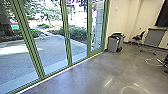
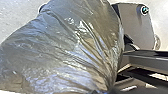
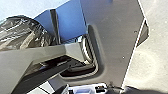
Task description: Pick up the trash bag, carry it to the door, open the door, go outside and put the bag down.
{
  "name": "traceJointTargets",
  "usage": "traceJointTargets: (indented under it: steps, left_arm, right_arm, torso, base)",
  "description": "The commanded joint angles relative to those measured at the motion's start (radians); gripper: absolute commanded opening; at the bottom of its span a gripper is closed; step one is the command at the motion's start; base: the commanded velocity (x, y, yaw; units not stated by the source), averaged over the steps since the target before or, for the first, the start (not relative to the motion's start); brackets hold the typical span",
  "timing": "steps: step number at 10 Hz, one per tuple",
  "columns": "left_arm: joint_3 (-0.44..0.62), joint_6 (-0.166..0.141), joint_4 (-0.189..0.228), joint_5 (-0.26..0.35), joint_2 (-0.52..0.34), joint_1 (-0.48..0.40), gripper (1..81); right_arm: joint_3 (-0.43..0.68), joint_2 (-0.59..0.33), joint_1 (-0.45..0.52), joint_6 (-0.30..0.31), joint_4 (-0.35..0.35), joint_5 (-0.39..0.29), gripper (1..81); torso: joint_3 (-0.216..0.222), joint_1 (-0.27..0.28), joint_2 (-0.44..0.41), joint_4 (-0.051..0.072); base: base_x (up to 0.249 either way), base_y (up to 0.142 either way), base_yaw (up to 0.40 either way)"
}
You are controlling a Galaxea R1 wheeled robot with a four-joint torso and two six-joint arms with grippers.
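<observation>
Daylight comes through the tall glass wall with green metal frames [image 1: 67, 32], and the robot stands inside, near to it, on the smooth grey concrete floor [image 1: 90, 77]. The shiny grey plastic trash bag [image 2: 67, 52] is at the robot, close beside its wide dark base plate [image 2: 136, 27]. Its folds run together to one narrow neck at the left gripper [image 2: 101, 91], which I judge is clamped on the bag. About the right gripper I cannot tell if it is apart or together.

The paved yard [image 1: 55, 52] is on the other side of the glass, so the going out is not yet done. What I would worry about is the bag — it is big and the plastic looks thin. If it rubs on an edge of the base, it could tear. In a narrow doorway, the wide belly could catch on the frame, and the neck would slip from the grip. A quick turn may cause swinging — then it can knock the glass.
</observation>
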Motion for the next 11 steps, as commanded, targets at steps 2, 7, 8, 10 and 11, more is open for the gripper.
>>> traceJointTargets:
  steps: [2,7,8,10,11]
  left_arm:
    - [-0.004,0.007,0.002,0.073,-0.005,-0.059,1.0]
    - [-0.004,0.008,0.002,0.073,-0.002,-0.059,1.0]
    - [-0.004,0.007,0.002,0.073,-0.002,-0.059,1.0]
    - [-0.004,0.007,0.002,0.073,-0.002,-0.059,1.0]
    - [-0.004,0.007,0.002,0.073,-0.002,-0.059,1.0]
  right_arm:
    - [0.003,0.006,0.036,-0.005,-0.011,-0.055,81.1]
    - [0.000,0.006,0.036,-0.005,-0.011,-0.055,81.1]
    - [0.000,0.006,0.036,-0.005,-0.012,-0.055,81.1]
    - [-0.001,0.006,0.036,-0.005,-0.011,-0.055,81.1]
    - [-0.001,0.006,0.036,-0.005,-0.011,-0.055,81.1]
  torso:
    - [0.000,0.000,0.000,0.000]
    - [0.000,0.000,0.000,0.000]
    - [0.000,0.000,0.000,0.000]
    - [0.000,0.000,0.000,0.000]
    - [0.000,0.000,0.000,0.000]
  base:
    - [0.164,-0.064,0.000]
    - [0.164,-0.050,0.000]
    - [0.164,0.000,0.000]
    - [0.162,0.000,0.000]
    - [0.161,0.000,0.000]
